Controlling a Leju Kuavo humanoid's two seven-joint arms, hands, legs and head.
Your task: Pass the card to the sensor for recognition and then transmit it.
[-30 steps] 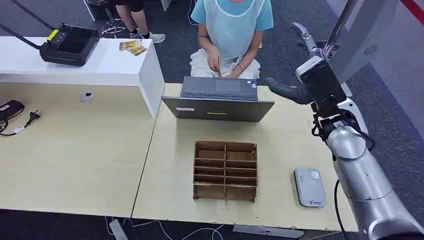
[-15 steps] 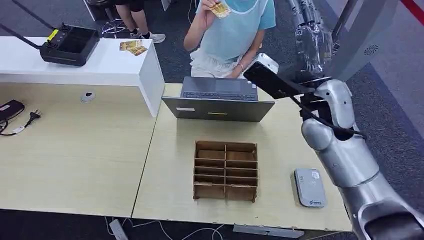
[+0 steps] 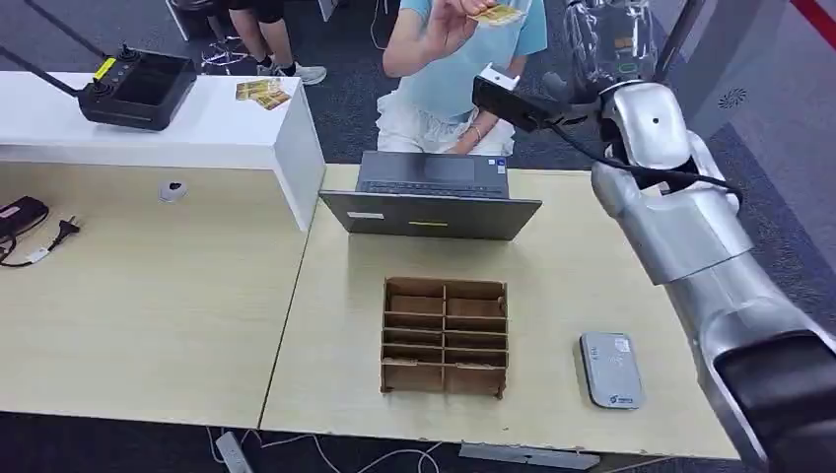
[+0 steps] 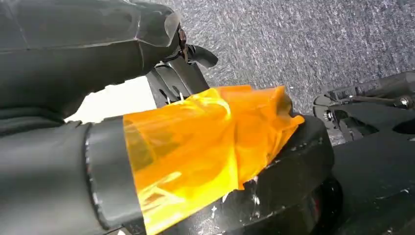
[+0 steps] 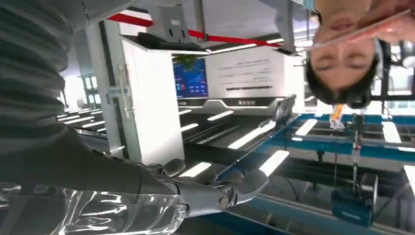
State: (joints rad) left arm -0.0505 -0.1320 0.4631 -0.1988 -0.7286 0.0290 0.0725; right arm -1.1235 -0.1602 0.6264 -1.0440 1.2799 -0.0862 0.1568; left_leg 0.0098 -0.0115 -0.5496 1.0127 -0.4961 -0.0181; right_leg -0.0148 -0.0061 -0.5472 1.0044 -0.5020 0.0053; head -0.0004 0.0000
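While my right hand reaches up past the far table edge with fingers apart and nothing in them, a person's hand holds the thin yellow card just beside it (not touching, as far as I can tell); the flat grey card sensor lies near the front right edge, bare tabletop around it.

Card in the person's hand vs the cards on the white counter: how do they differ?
The card is held up in the air by a person's hand, next to the robot's raised right hand; the cards on the white counter lie flat, untouched. The held one is single; those on the counter are a small overlapping pile. Both look yellowish with print too small to read.
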